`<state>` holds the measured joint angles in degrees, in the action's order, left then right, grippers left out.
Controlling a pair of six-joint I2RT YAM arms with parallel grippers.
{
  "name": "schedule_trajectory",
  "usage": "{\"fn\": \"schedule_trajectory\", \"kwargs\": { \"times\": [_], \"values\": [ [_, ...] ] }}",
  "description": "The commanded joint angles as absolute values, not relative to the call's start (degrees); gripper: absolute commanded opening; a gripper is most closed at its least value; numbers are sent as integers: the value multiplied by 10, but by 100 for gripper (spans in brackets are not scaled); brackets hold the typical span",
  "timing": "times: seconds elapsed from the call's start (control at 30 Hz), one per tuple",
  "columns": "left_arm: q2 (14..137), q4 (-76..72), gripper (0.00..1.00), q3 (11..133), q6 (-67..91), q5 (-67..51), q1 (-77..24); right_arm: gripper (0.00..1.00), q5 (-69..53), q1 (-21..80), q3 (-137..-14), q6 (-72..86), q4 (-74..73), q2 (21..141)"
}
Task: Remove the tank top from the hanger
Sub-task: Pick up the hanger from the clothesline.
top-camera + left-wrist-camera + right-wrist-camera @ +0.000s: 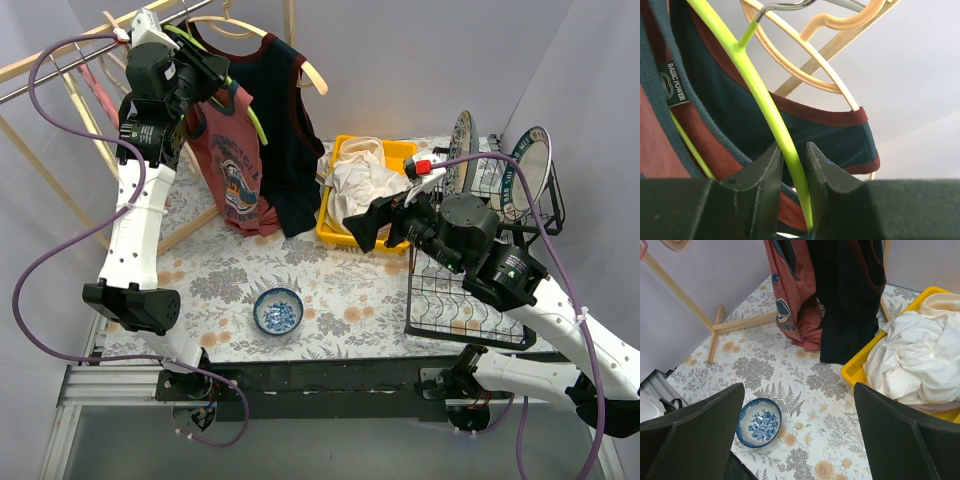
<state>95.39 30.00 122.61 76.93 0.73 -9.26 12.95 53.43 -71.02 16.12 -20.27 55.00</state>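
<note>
Left wrist — label point(674, 82) "BASIC POWER" near green hanger point(760, 95).

You've got a table point(330, 290) carrying a bowl point(278, 311) near, a bin point(400, 152) far, a rack point(450, 300) right.

Tank top point(232, 165) on hanger point(256, 122) rear left; bin point(400, 152) just right; bowl point(278, 311) in front; dish rack point(455, 300) far right
</note>
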Motion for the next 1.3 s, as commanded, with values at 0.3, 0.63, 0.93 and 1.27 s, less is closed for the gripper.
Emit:
{"fn": "schedule_trajectory", "kwargs": {
  "times": [0.3, 0.63, 0.93, 1.27],
  "values": [
    [922, 282, 0, 1291, 797, -27, -92, 98, 131, 541, -708, 156, -165, 534],
    [890, 271, 0, 1280, 859, -59, -91, 99, 133, 544, -708, 158, -169, 531],
    [854, 255, 0, 1245, 887, -83, -89, 98, 126, 548, -712, 163, -169, 531],
    [846, 278, 0, 1231, 911, -31, -76, 99, 127, 555, -714, 169, -172, 522]
  ]
}}
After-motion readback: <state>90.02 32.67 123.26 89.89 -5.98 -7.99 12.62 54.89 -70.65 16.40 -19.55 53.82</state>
